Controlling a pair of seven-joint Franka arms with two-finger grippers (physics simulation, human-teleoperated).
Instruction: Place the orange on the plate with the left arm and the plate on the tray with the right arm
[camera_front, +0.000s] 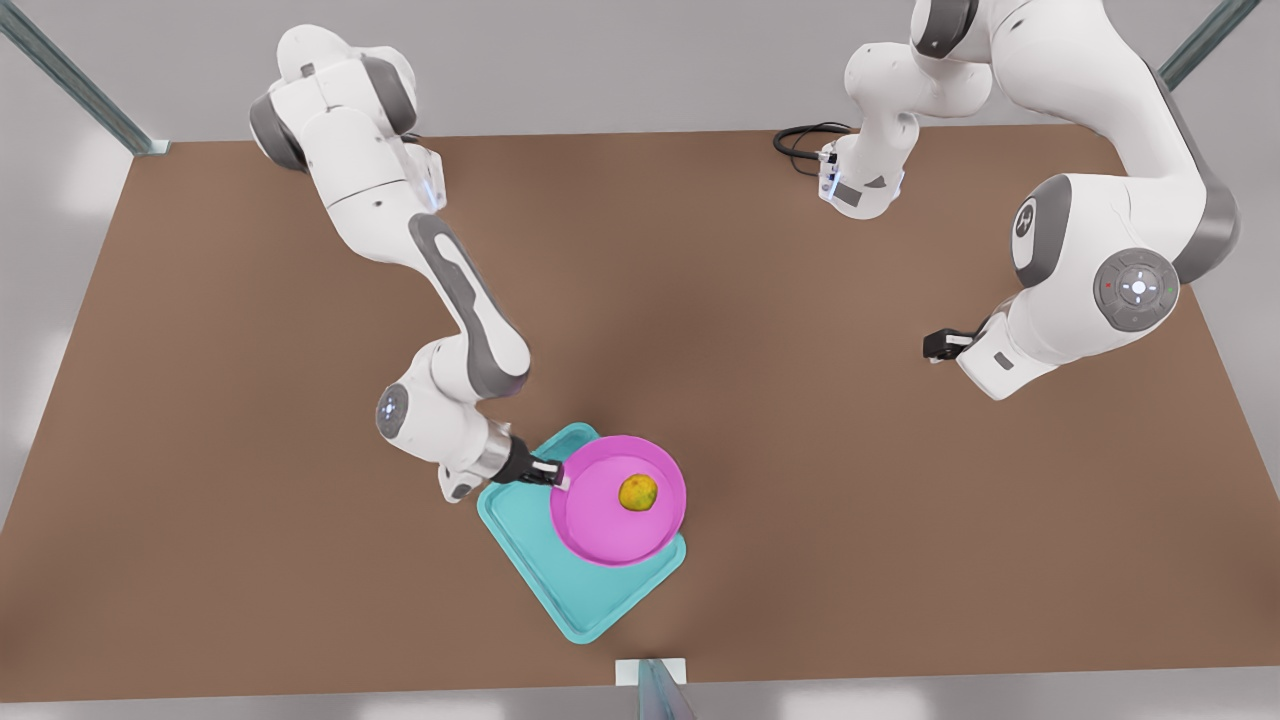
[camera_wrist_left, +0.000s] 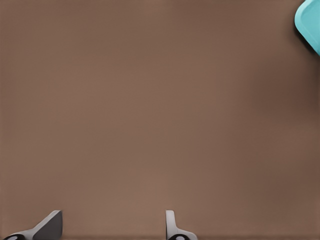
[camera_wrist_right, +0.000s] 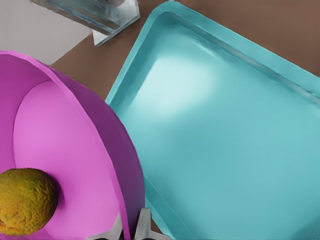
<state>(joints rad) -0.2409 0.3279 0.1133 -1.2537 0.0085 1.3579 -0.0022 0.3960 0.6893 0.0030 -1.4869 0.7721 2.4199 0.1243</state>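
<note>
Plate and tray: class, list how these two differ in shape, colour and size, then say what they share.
The plate is round; the tray is rectangular with rounded corners. The plate is glossy pink; the tray is teal. The plate is smaller than the tray. The plate carries the orange and is gripped at its rim by the right gripper. Both are shallow with raised rims.

Orange on plate, plate over tray.
I see the mottled yellow-orange orange (camera_front: 638, 492) resting inside my glossy pink plate (camera_front: 600, 530), near its middle; the plate sits over the teal tray (camera_front: 590, 600), overhanging its right long edge, its rim pinched by the right gripper (camera_front: 556, 474).
</note>
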